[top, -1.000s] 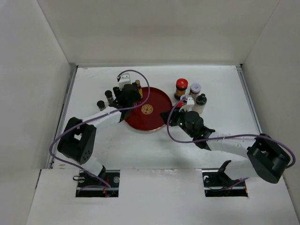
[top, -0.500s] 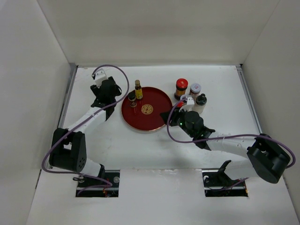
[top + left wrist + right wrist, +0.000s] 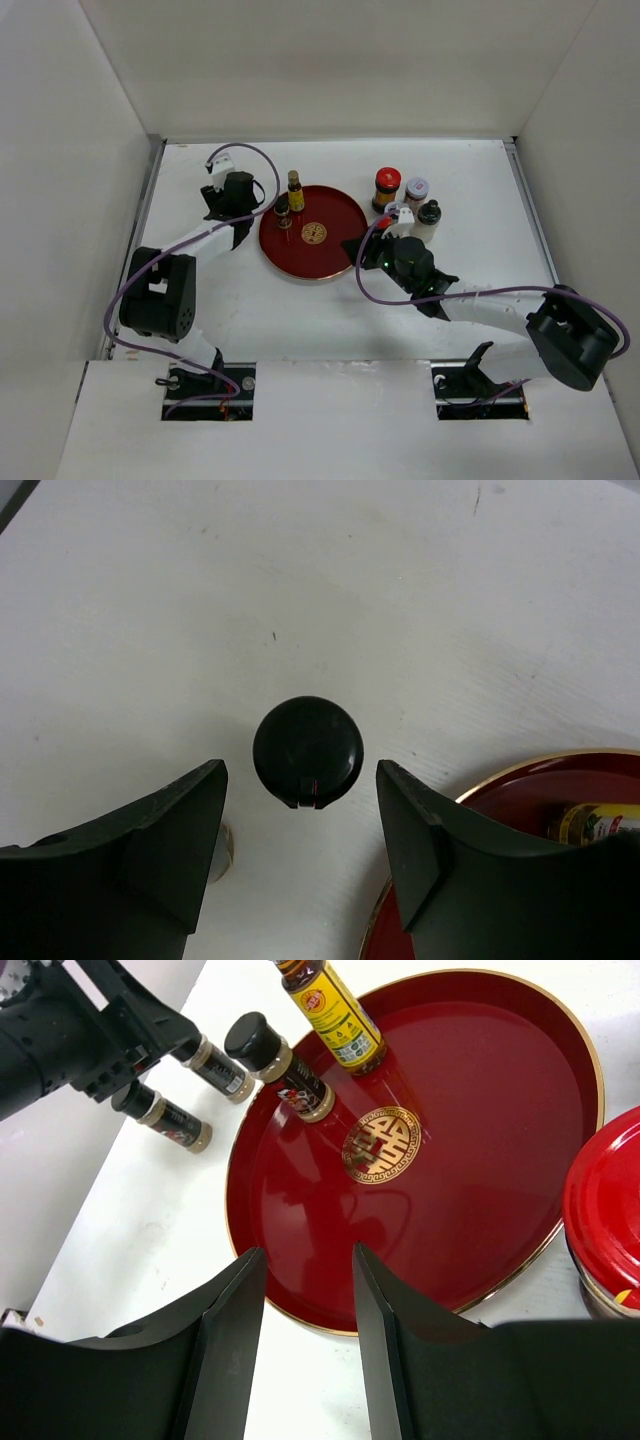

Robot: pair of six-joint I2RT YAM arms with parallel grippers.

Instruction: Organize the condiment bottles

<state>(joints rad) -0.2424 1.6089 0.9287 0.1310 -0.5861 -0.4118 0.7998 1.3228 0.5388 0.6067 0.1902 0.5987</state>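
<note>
My left gripper (image 3: pixel 300 772) hangs over the far left of the white table (image 3: pixel 450 600). Its jaws are apart, and a slim black-capped bottle (image 3: pixel 308 752) stands between the fingers with a gap on either side. A second slim bottle (image 3: pixel 222 852) sits just beside it, half hidden by one finger. A yellow-labelled bottle (image 3: pixel 335 1015) and a dark-capped brown bottle (image 3: pixel 280 1065) stand on the far left of the round dark-red tray (image 3: pixel 480 1160). My right gripper (image 3: pixel 307 1255) is partly open over the tray's near right rim. A red-lidded jar (image 3: pixel 387 184), a white-lidded jar (image 3: pixel 416 189) and a black-capped pale bottle (image 3: pixel 429 214) cluster right of the tray.
</note>
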